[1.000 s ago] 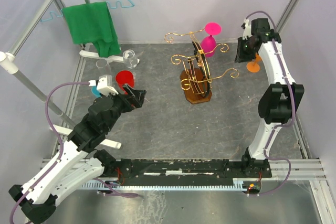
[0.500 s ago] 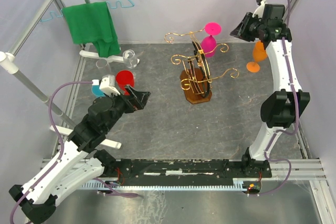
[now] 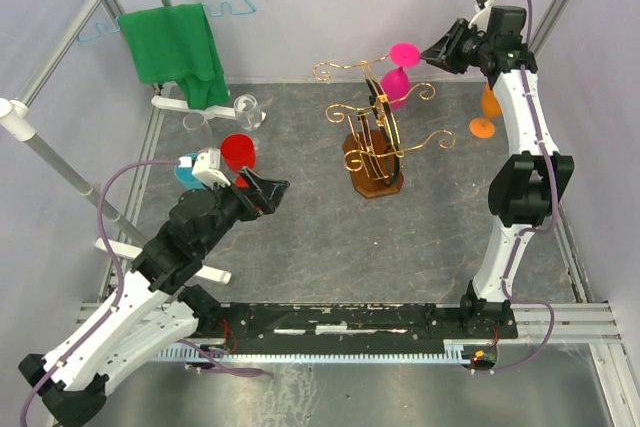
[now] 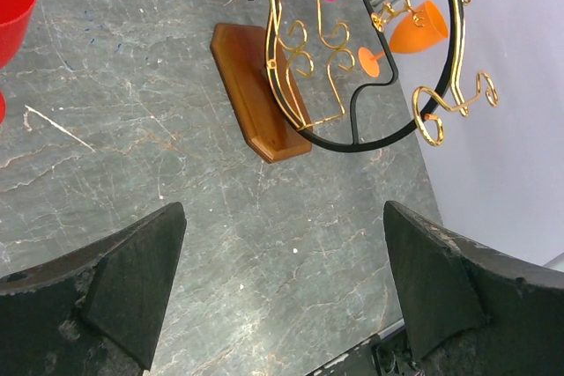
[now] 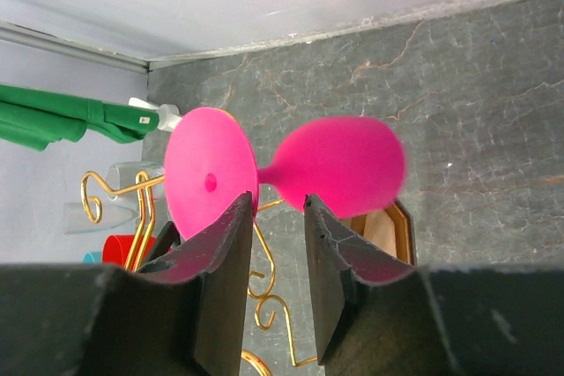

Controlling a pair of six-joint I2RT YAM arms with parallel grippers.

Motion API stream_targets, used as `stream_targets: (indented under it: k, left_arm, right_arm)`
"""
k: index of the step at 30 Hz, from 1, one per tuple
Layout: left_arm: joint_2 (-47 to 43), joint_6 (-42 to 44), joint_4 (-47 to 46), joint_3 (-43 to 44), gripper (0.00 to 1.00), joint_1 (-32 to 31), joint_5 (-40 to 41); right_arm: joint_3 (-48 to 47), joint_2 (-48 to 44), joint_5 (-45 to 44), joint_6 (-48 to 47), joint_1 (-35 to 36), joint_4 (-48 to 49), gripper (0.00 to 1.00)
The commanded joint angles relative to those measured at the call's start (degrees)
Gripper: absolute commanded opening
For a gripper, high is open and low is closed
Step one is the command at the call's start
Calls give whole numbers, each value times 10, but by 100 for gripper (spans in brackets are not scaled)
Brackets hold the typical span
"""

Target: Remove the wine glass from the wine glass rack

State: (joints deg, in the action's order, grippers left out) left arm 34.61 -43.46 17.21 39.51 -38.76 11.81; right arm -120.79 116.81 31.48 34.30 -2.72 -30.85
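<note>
The pink wine glass (image 3: pixel 400 72) hangs upside down from a back arm of the wine glass rack (image 3: pixel 372 137), a gold wire stand on a brown wooden base. My right gripper (image 3: pixel 432 55) is just right of the glass, level with its stem. In the right wrist view the gripper (image 5: pixel 278 204) is open, its fingertips just short of the thin stem between the foot (image 5: pixel 210 180) and the bowl (image 5: pixel 339 165), and nothing is gripped. My left gripper (image 3: pixel 272 187) hangs wide open over the table left of the rack (image 4: pixel 352 85), with bare tabletop between its fingers (image 4: pixel 132 279).
An orange glass (image 3: pixel 487 107) stands on the table behind my right arm. A red cup (image 3: pixel 238 150), a blue cup (image 3: pixel 183 169) and a clear glass (image 3: pixel 247 110) sit at the left. A green cloth (image 3: pixel 175 42) hangs from a turquoise hanger at the back left.
My right arm has swung up and left, from beside the orange glass to the pink glass, and its jaws have widened. The left arm has edged slightly to the right.
</note>
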Motion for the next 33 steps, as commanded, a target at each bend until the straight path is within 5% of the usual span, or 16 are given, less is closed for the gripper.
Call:
stream_targets:
  k: [1, 13, 16, 22, 33]
  left_arm:
    - [8, -27, -16, 7, 99, -2, -12]
    - [8, -32, -3, 8, 99, -2, -2]
    - [7, -33, -1, 8, 99, -1, 0]
    - [9, -34, 1, 7, 99, -2, 1]
    - [4, -39, 7, 6, 99, -2, 1]
  right_arm:
    - [-31, 5, 26, 16, 4, 30, 38]
    - [-20, 24, 60, 58, 16, 89, 37]
    - [-22, 26, 67, 60, 17, 93, 31]
    - [-16, 17, 77, 72, 18, 111, 3]
    - [16, 20, 46, 162, 12, 226, 1]
